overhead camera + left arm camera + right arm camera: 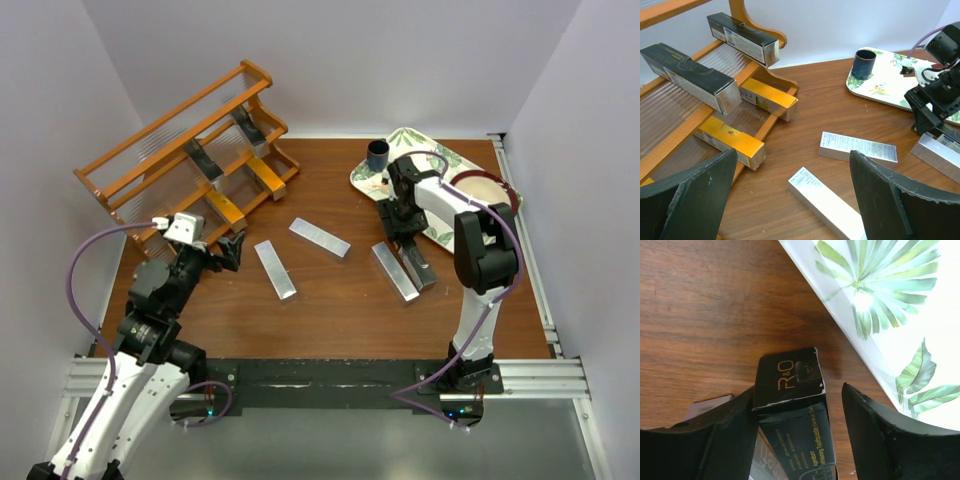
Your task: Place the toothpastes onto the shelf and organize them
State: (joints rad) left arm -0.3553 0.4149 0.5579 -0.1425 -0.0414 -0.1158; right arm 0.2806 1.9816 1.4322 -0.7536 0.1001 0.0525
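The wooden shelf [170,130] stands tilted at the back left and holds two black toothpastes [205,160] [250,128] and three orange ones [268,172] [225,207]. Three silver toothpastes [274,268] [320,237] [395,271] lie on the table. My right gripper [405,235] is open around the end of a black toothpaste [790,375], its left finger against it, the right finger apart. My left gripper [232,250] is open and empty, high over the table by the shelf's front, with a silver carton [825,200] between and beyond its fingers.
A floral white tray [365,178] sits at the back right with a small dark cup [379,154] on it. Grey walls close in on both sides and the back. The right arm's links reach over the tray's near edge.
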